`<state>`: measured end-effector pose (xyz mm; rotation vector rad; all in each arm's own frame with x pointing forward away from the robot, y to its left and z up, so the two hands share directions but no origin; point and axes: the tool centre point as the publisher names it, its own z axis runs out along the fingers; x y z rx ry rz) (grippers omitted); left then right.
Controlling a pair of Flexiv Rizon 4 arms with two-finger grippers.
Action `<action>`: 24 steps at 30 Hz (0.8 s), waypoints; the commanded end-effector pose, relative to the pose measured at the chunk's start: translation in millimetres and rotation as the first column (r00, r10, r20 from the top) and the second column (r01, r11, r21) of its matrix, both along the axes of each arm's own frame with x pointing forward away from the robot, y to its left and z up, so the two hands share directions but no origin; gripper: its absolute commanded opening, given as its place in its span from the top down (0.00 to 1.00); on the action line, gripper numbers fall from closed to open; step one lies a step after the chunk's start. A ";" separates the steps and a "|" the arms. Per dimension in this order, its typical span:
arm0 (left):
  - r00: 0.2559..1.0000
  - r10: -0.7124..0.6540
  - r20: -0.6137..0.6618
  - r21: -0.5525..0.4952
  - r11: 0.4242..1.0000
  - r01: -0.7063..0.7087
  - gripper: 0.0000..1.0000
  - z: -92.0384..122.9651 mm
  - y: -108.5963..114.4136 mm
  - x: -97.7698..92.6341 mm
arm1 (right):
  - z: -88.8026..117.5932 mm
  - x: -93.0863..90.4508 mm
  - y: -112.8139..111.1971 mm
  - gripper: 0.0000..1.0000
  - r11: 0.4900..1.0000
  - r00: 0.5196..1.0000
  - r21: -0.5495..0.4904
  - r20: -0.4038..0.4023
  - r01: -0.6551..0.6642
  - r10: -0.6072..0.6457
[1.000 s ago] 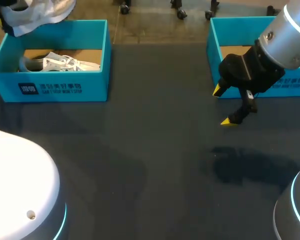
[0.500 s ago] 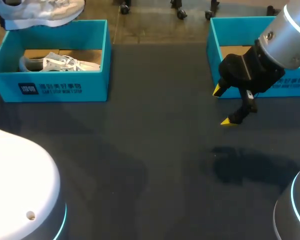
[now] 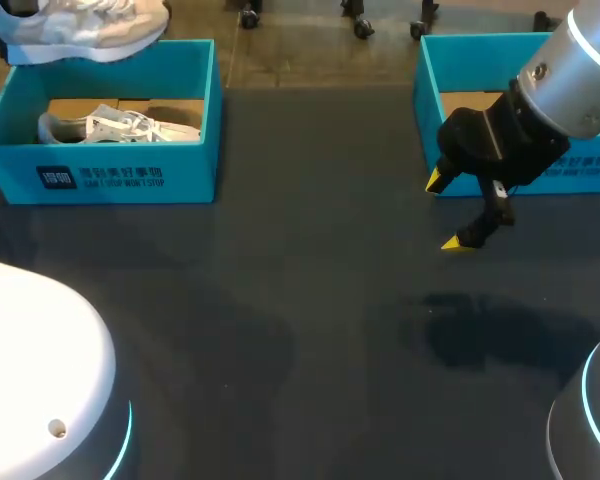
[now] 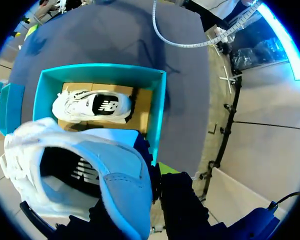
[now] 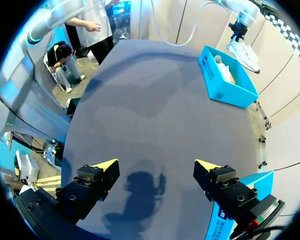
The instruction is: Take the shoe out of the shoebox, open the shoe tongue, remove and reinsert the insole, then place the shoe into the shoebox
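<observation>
White shoe (image 3: 85, 25), clamped by left gripper (image 4: 151, 186) above box (image 3: 100, 178), needed a level carry clear of its rim; right gripper (image 3: 446, 212) gaped empty.

Shoebox (image 3: 195, 172) turquoise; shoe (image 3: 90, 25) white; table (image 3: 300, 320) dark grey; right tool (image 3: 446, 212) black, tips yellow.

Dark table (image 3: 310, 300) w/ left shoebox (image 3: 100, 175) & right shoebox (image 3: 428, 80) on it (both teal, far side).
</observation>
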<state>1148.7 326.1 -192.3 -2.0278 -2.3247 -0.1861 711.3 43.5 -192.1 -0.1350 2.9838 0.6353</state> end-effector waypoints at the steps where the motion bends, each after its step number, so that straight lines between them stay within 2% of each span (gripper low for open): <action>1: 1.000 -0.022 0.017 -0.004 1.000 0.022 1.00 -8.1 0.8 -1.5 | -1.3 0.6 1.1 0.00 1.000 1.000 -0.002 0.000 0.001 -0.001; 14: 0.999 -0.026 0.040 0.005 1.000 0.026 1.00 -48.0 -18.4 -2.4 | -1.3 0.6 1.1 0.00 1.000 1.000 -0.002 0.000 0.001 -0.001; 24: 0.999 -0.013 0.052 0.005 1.000 0.013 1.00 -75.9 -27.1 13.1 | -1.3 0.6 1.1 0.00 1.000 1.000 -0.002 0.000 0.001 -0.001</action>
